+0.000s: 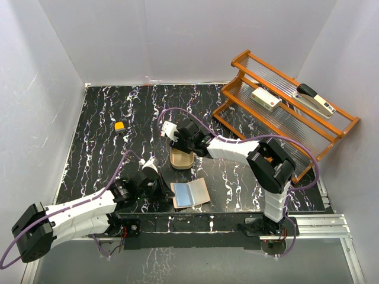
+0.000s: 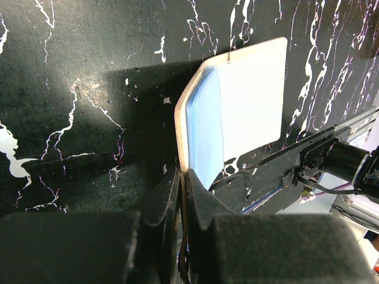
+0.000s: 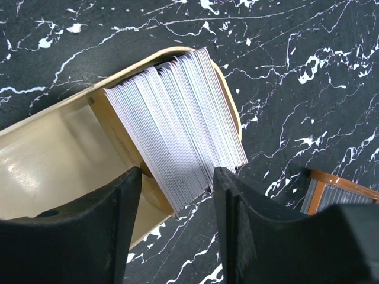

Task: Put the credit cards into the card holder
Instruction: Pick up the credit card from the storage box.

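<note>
Right gripper [image 3: 176,177] open, straddling credit cards [image 3: 177,118]

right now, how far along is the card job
Done: holder lies open, left gripper pinching its edge; whether it holds a card yet is unclear. In hand: right gripper straddles the cards stacked in the tray, none lifted. Left: grip a card, carry it over, slot it, repeat.

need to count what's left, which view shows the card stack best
Right wrist: the credit cards stand on edge in the tray, between the fingers of the right hand. Top external shows the tray; left wrist misses them.
</note>
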You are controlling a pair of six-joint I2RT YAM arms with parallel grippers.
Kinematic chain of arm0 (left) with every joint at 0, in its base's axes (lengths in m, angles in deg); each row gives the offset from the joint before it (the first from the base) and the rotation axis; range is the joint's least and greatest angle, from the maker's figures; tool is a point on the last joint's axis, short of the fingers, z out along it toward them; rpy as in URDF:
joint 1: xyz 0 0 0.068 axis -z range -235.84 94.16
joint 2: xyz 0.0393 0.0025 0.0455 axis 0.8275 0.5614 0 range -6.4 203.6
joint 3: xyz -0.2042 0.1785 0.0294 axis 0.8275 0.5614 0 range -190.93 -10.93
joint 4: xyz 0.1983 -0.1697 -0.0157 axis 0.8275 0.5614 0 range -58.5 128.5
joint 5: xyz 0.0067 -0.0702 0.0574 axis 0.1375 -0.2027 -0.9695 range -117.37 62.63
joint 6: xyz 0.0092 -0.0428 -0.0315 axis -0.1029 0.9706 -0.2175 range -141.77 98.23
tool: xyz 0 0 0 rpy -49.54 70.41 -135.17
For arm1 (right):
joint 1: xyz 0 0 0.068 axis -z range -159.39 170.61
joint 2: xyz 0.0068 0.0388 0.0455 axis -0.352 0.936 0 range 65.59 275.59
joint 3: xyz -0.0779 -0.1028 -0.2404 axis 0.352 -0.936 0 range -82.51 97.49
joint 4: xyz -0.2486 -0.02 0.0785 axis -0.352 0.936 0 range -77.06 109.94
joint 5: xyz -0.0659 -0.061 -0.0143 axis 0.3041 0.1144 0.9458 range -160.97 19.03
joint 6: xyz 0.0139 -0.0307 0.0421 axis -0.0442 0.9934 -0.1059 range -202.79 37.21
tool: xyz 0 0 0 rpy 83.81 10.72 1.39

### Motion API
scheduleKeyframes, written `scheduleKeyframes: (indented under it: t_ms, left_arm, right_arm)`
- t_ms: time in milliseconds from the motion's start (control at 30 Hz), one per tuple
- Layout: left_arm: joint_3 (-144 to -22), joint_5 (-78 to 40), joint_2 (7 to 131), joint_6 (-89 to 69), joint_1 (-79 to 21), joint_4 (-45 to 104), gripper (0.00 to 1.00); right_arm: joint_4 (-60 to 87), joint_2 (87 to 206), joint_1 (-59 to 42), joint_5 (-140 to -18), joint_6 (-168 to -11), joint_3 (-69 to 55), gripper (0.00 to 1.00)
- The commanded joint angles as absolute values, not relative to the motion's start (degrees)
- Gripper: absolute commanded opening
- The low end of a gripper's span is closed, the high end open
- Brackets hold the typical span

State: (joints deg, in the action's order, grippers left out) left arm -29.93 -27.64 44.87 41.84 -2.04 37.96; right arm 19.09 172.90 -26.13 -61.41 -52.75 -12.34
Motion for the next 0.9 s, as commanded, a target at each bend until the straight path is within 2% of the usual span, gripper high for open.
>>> scheduleKeyframes:
  t_ms: [0,400,700,800,867]
  left_arm:
    - [-30.79,-28.42,44.32,41.11,-1.86,37.77,0.0]
    - [-30.53,-28.07,44.62,41.33,-1.94,37.26,0.0]
    - [-30.71,-27.8,45.3,41.42,-1.96,36.73,0.0]
    - [-30.7,-27.81,45.36,41.42,-1.94,36.69,0.0]
    - [-30.79,-27.8,45.38,41.56,-1.96,37.02,0.0]
  right_arm:
    - [13.82,171.83,-25.79,-58.07,-51.46,-12.44,0.47]
    - [14.08,170.04,-25.81,-57.89,-51.41,-13.07,0.29]
    - [15.08,168.1,-25.79,-57.31,-51.7,-12.87,0.21]
    - [15.85,167.35,-25.86,-57.37,-51.78,-12.98,0.15]
    - [18.09,166.58,-25.94,-59.02,-52.58,-12.69,0.08]
